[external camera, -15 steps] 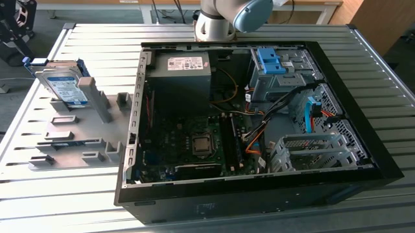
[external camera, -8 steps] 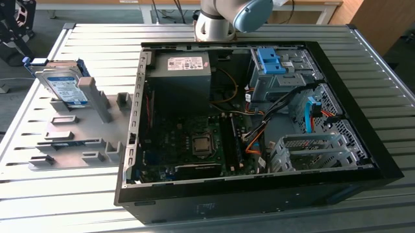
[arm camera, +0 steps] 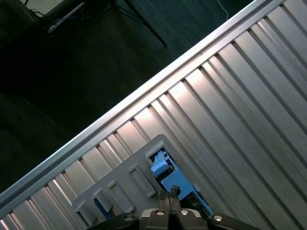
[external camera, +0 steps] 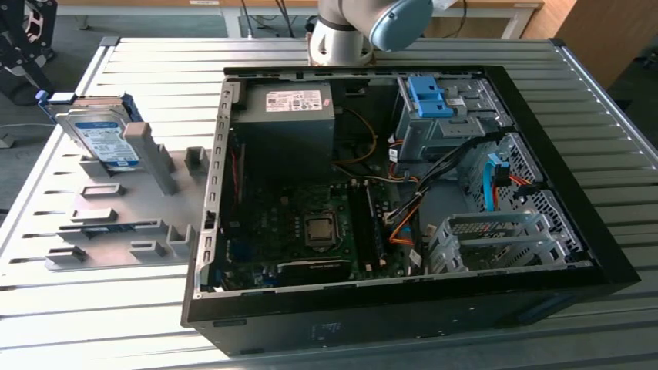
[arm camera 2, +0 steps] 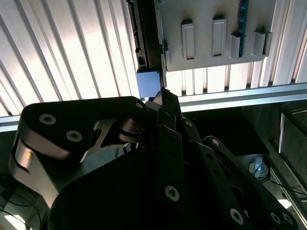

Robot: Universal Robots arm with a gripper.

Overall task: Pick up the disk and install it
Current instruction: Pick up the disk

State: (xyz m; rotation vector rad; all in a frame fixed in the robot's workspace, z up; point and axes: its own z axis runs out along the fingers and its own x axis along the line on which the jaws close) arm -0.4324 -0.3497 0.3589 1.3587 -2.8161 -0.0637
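The big black computer case (external camera: 411, 312) is closest, lying on its side with its lid off. Inside it are a green board (external camera: 308, 223), a grey box with a white sticker (external camera: 283, 123) and a blue plastic bracket (external camera: 430, 96). The case sits on a metal table (external camera: 62, 324) made of long strips.

On the exterior view's left of the case is a flat grey holder (external camera: 113, 223). The disk (external camera: 98, 139) stands in the far end of that holder, leaning back, with its blue and white label showing.

The robot arm (external camera: 355, 31) rises behind the case. In the first wrist view the gripper (arm camera: 170, 192) looks down on the disk's blue end and does not touch it. Its fingers are pressed together with nothing between them.
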